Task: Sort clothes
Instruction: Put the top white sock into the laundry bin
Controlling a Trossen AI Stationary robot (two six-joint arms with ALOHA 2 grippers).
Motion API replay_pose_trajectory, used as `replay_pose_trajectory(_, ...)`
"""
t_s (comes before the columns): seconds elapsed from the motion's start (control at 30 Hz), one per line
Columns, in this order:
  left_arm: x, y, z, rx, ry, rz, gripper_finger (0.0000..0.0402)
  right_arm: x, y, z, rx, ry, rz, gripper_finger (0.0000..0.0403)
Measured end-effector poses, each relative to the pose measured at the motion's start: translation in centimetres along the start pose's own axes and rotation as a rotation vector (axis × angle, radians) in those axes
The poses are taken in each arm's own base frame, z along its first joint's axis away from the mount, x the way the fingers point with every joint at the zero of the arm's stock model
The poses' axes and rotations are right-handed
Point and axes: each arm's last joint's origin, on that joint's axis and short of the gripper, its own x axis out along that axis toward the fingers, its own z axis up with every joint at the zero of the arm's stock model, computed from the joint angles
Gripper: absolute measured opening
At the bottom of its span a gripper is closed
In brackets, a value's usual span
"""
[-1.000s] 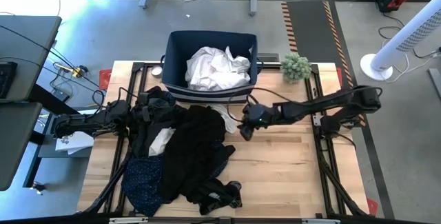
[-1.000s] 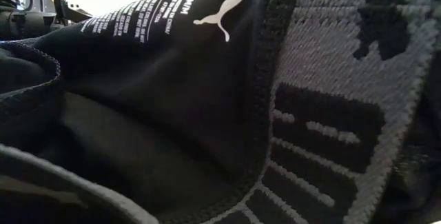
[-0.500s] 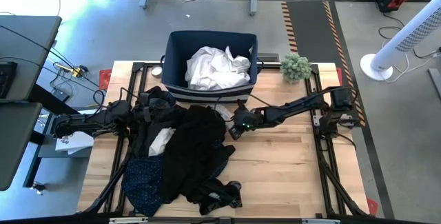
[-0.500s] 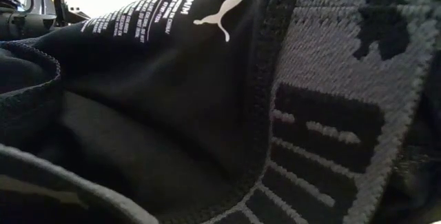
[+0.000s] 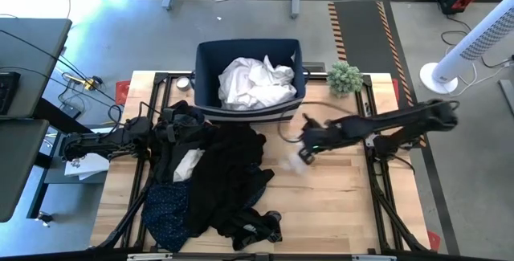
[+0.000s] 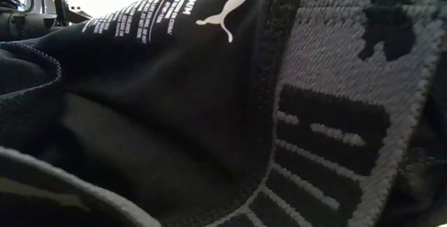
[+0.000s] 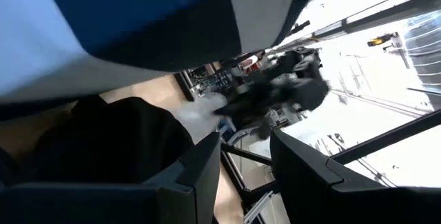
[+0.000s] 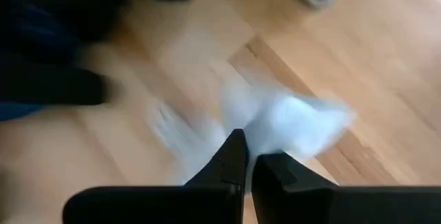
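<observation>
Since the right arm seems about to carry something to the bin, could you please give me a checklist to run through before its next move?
1. Right gripper shut on the small white fabric garment: ok.
2. Garment lifted wholly off the wooden table: cannot tell, blurred.
3. Boxy navy fabric bin has room beside the white clothes inside: ok.
4. Garment pulled away from the black clothes pile: ok.
5. Left gripper away from the right arm's route, at the pile's left edge: ok.

Setting: robotics lab or workshop. Evidence: bare concrete floor (image 5: 120, 32), hazard-striped floor mat (image 5: 361, 32), white tower fan (image 5: 474, 48), desk with keyboard (image 5: 6, 91), butcher-block table (image 5: 337, 205) in black metal frame, loose cables.
</observation>
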Motion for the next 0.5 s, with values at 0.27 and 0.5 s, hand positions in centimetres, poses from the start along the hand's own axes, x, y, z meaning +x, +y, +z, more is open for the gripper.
replay_pose_trajectory(0.27,0.0,0.0,0.0,0.001,-0.006,0.004,0.0126,-10.5,-2.2,1.3,-0.057,-0.177,0.3,0.0001)
replay_pose_trajectory(0.5,0.0,0.0,0.0,0.001,-0.009,0.007,0.0126,-17.7,-1.8,5.0,-0.166,-0.403,0.518,0.0001)
